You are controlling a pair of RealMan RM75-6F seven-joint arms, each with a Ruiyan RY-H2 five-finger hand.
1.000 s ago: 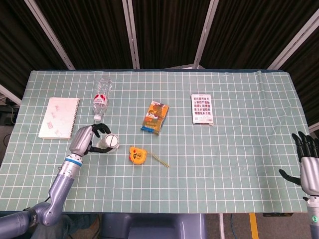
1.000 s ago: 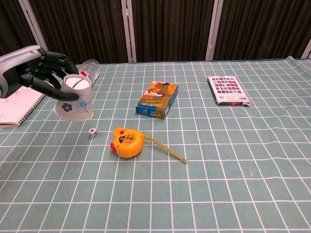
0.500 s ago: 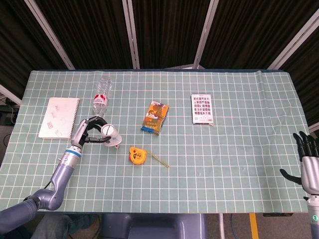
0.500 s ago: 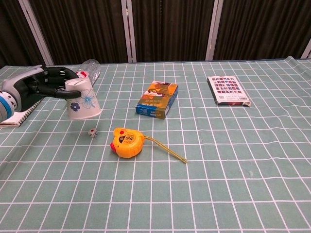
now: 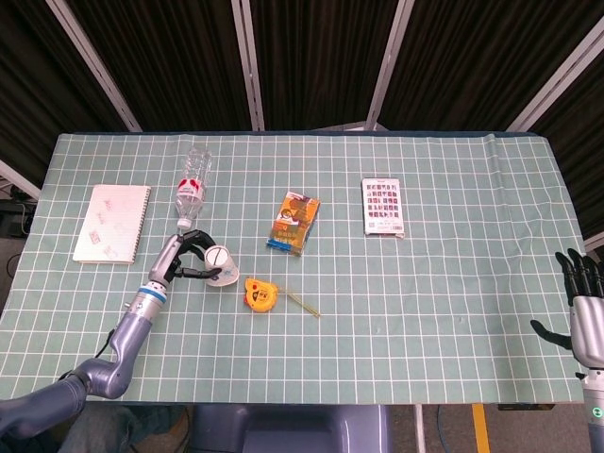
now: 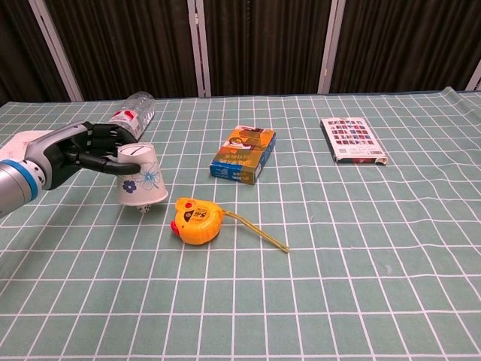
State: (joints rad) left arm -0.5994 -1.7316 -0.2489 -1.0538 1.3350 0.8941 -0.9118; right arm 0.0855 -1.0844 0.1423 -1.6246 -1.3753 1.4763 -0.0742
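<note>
Cup (image 6: 140, 176), paper w/ blue flower print, upside down, gripped by left hand (image 6: 83, 147) near base; now lowered over die on mat, vs 1 s ago held higher w/ die showing beside it. Die partly hidden now, not yet covered. Just right: yellow tape measure (image 6: 196, 220), strip pulled out. Behind: bottle (image 6: 132, 111) lying flat, notebook (image 5: 113, 223) left. Snack box (image 6: 243, 153), card box (image 6: 352, 139) further right. Right hand (image 5: 583, 305) at right table edge, fingers spread, holding nothing.
</note>
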